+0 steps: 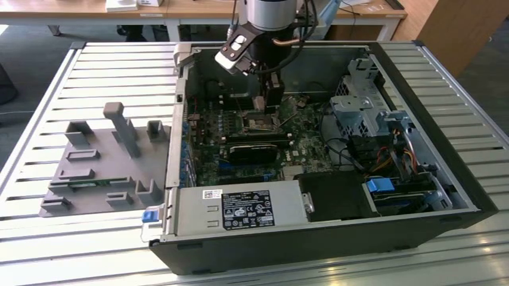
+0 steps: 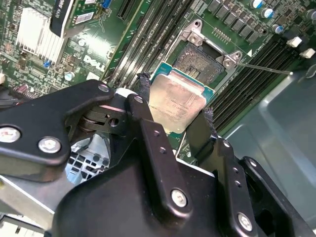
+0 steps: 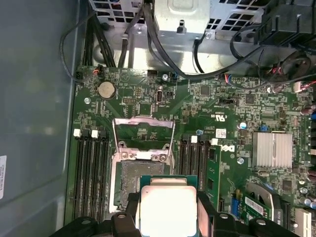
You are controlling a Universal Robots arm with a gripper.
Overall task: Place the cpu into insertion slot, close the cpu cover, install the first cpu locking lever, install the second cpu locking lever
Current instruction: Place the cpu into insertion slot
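black two-finger pincer pinches flat silver-grey square cpu by opposite edges | near gold-contact insertion slot | likely light, rigid, fragile: edge-hold only

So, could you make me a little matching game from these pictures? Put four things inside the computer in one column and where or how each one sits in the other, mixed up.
Things:
1. small square silver-topped cpu
2. square tan-gold insertion slot
3. thin silvery window-frame cpu cover
4. round silver coin battery

Place or state:
A. swung open, off the socket
B. seated on the green motherboard, near its edge
C. held in the black gripper
D. uncovered, contact field showing

Pairs: 1-C, 2-D, 3-A, 4-B
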